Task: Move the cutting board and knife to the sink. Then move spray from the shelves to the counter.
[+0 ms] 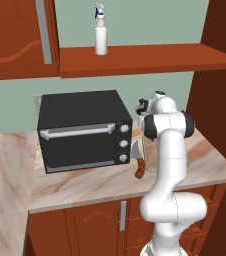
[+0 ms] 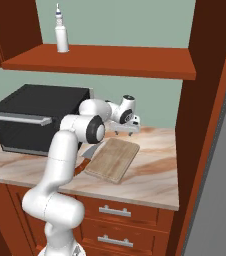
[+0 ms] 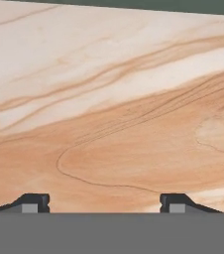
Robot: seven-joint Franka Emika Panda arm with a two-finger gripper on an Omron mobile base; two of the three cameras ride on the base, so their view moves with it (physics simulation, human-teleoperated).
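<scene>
Fingers [image 3: 104, 203] apart above counter [image 3: 109, 99]; cutting board [image 2: 112, 158] long axis angles toward back wall.

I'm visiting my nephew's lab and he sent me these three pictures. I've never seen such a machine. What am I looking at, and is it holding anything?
It is a computer-drawn kitchen with a white robot arm on a base that can drive. Two pictures come from cameras on that base, behind the arm to its left and right. The third comes from a camera on the hand, looking along its pincer.

On the marbled counter stand a black oven and a wooden cutting board, with a knife beside the board. A white spray bottle stands on the shelves above.

The pincer hangs over the counter just beyond the far end of the board. In the hand picture its two dark tips stand well apart with nothing between them, so it holds nothing.
</scene>
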